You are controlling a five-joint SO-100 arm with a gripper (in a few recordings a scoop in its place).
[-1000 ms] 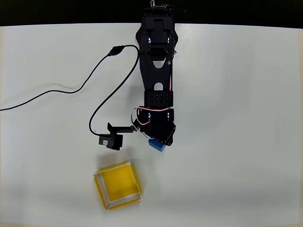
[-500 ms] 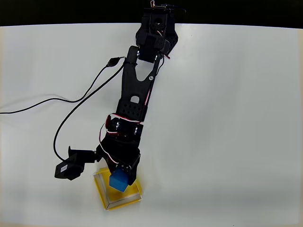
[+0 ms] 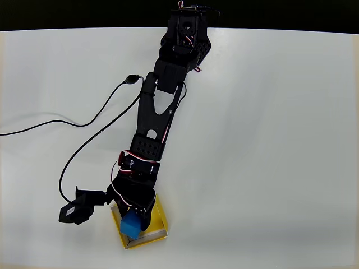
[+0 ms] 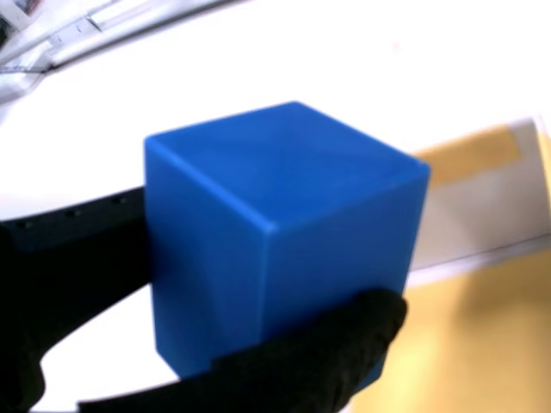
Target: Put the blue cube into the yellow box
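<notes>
Blue cube [image 3: 130, 225] clamped between the black gripper [image 3: 134, 219] jaws, over the yellow box [image 3: 160, 214] interior, box at table [image 3: 269, 140] 6 o'clock edge, wrist view: cube [image 4: 275, 232] close-up, yellow floor [image 4: 465, 344] at 4 o'clock

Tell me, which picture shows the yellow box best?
The overhead view. There the whole square box shows on the table, with the gripper holding the cube over its left part. The wrist view gives just a blurry bit of its floor and a pale wall behind the big cube.
</notes>
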